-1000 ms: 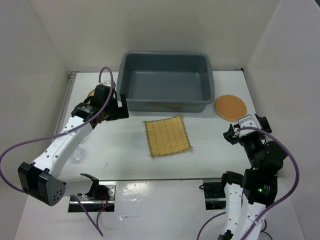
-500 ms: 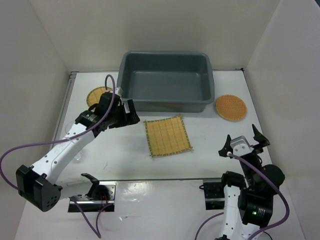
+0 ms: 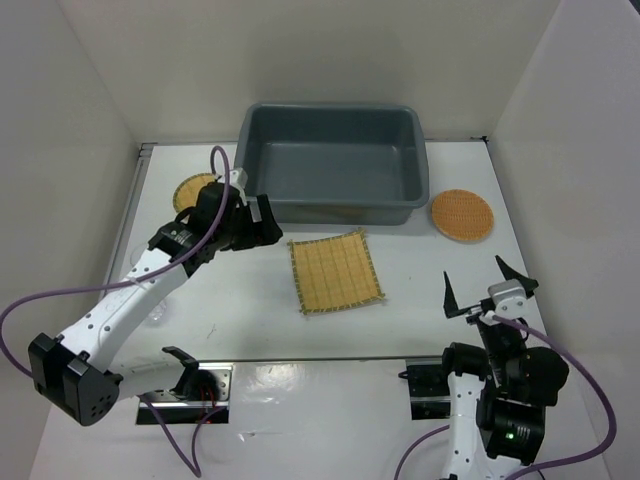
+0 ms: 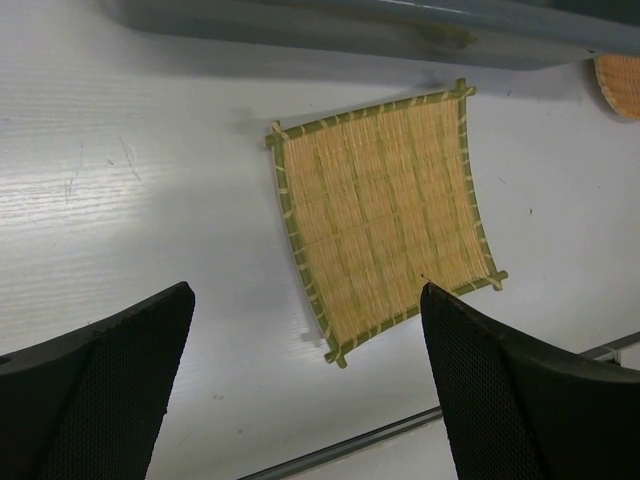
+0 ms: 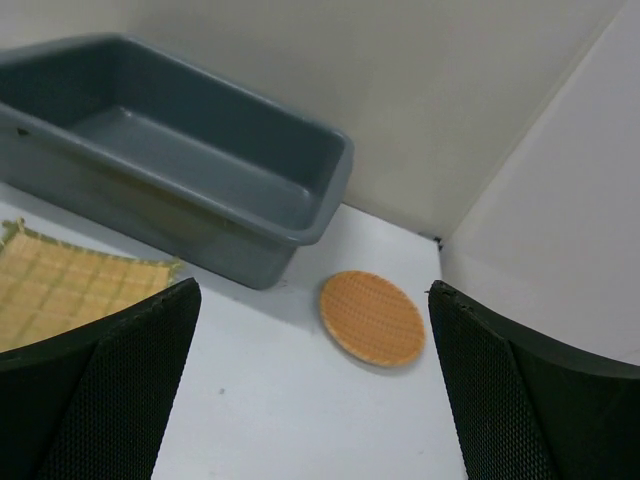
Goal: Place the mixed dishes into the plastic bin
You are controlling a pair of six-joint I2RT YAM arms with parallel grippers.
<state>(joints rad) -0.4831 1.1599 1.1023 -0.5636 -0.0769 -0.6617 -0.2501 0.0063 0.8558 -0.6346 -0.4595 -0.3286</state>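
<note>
My left gripper (image 3: 262, 225) hangs with its jaws spread wide and holds nothing. It sits just off the near left corner of the bin (image 3: 335, 108), with the mat (image 4: 385, 210) lying flat on the table (image 3: 250, 300) below and ahead of it. My right gripper (image 3: 473, 275) is just as wide and just as empty, well back from the orange disc (image 5: 372, 317), which lies to the right of the bin. The yellow disc (image 3: 193, 190) lies by the bin's left side. The bin is empty, so as I judge it, no dish has gone in yet.

My main worry is the mat. It is thin and lies flush on the table, so if I come straight down my fingers may close on nothing or slide it away. I would aim for an edge or one of the corners with protruding sticks. If I grip it by one edge only, I expect it to hang and swing, and its low corner could catch the rim of the bin and pull free. I am also close to the bin's near wall, so a careless swing could knock the bin. The flat orange disc would carry the same risk of skidding for my right gripper.
</note>
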